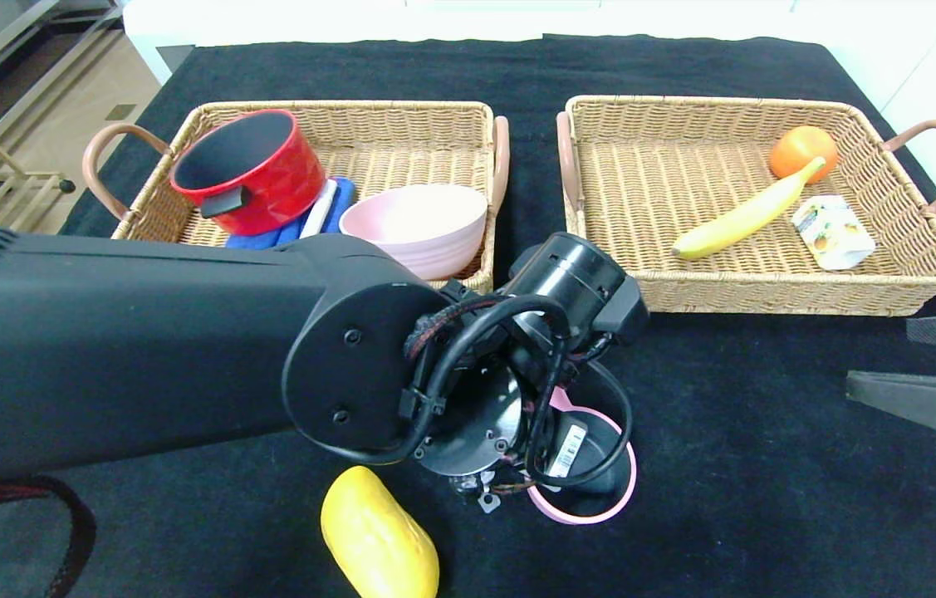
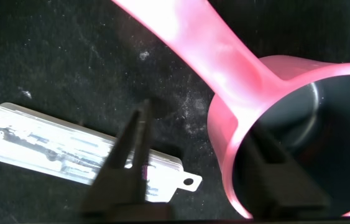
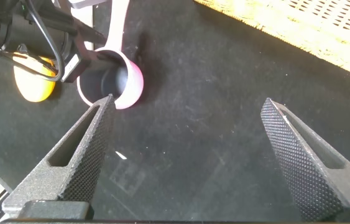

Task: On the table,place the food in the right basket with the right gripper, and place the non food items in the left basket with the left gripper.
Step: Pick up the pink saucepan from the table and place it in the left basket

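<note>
Head view: left gripper low over pink saucepan at near bench centre, one finger inside rim, one outside, straddling wall by handle; whether clamped, cannot tell. Right gripper fingers wide apart, hovering near right edge. Two baskets far: left basket crowded, red pot, pink bowl; right basket holds banana, orange, carton, left half bare. One yellow fruit near edge. One clear case beside saucepan.

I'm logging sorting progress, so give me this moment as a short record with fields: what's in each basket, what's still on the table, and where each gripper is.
left basket: red pot, pink bowl, blue item
right basket: orange, banana, drink carton
on table: pink saucepan, white case, yellow fruit
left gripper: straddling the saucepan's rim, one finger inside, closing
right gripper: open, empty, above bare table
</note>
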You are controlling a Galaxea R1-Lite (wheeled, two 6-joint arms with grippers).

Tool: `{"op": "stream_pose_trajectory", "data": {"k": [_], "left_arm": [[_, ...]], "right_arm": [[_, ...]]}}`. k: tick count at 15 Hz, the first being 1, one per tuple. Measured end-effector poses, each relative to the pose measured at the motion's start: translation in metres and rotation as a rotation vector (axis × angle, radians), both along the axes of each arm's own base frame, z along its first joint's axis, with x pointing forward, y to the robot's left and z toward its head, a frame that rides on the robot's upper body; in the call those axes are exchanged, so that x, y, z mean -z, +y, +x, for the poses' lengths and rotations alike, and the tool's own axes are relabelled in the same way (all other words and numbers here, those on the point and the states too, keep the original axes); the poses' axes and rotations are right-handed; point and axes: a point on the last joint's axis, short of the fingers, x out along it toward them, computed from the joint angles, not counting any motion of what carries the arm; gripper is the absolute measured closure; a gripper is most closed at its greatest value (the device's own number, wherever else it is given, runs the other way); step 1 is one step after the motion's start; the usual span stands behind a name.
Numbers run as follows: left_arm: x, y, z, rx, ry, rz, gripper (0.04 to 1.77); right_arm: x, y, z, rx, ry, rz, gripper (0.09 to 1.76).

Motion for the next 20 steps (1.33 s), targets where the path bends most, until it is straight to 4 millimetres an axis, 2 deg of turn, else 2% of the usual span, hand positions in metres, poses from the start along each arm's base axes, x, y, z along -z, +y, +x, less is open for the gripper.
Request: {"op": "stream_pose_trajectory", "data": {"k": [2,3,12,20], "left_arm": [[0.0,0.0,0.0,0.0,0.0,-0.003,1.6],[0.0,0.0,0.0,0.0,0.0,-0.003,1.64],[-0.002,-0.001,-0.003,0.01,0.007,-0.016,1.64],[-0.02,0.003,-0.013,0.034,0.053,-0.153,1.64]], "right_arm": [[0.0,0.0,0.0,0.0,0.0,0.0,0.14],[0.0,0.0,0.0,0.001,0.0,0.0,0.14],[0.0,0.0,0.0,0.0,0.0,0.0,0.14],[-0.001,-0.001,-0.003,0.0,-0.01,0.003,0.14]]}}
